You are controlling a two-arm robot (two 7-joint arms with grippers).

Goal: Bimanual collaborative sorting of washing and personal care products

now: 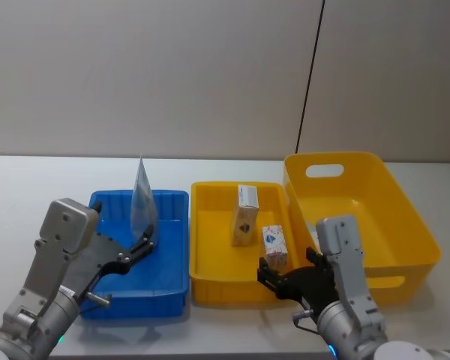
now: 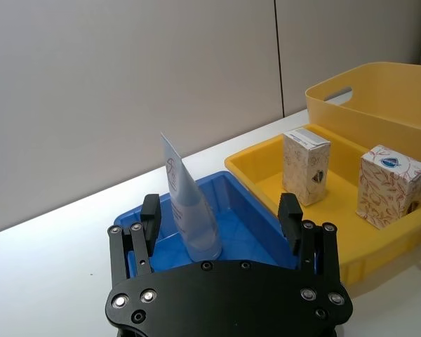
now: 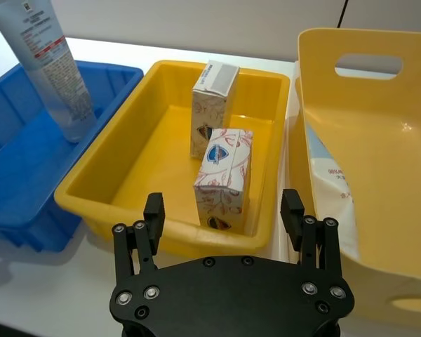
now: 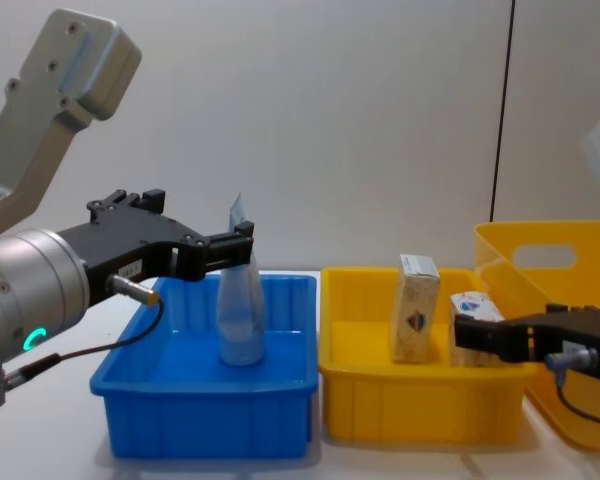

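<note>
A pale blue-and-white pouch [image 1: 142, 201] [image 2: 189, 205] [image 4: 240, 322] stands upright in the blue bin [image 1: 165, 279]. My left gripper [image 1: 144, 246] [image 2: 219, 210] [image 4: 242, 243] is open, its fingers short of the pouch. Two cream boxes stand in the small yellow tray [image 1: 210, 259]: a taller one [image 1: 245, 216] [image 3: 212, 105] at the back and a nearer one [image 1: 274, 244] [image 3: 224, 177] [image 4: 470, 312]. My right gripper [image 1: 285, 271] [image 3: 223, 210] [image 4: 470, 338] is open at the tray's front wall, just short of the nearer box. Another pouch [image 3: 331, 191] lies inside the large yellow bin.
The large yellow bin [image 1: 405, 217] with a handle cutout stands at the right, touching the yellow tray. All three containers sit side by side on a white table [image 1: 45, 180], with a grey wall behind. There is free table to the left.
</note>
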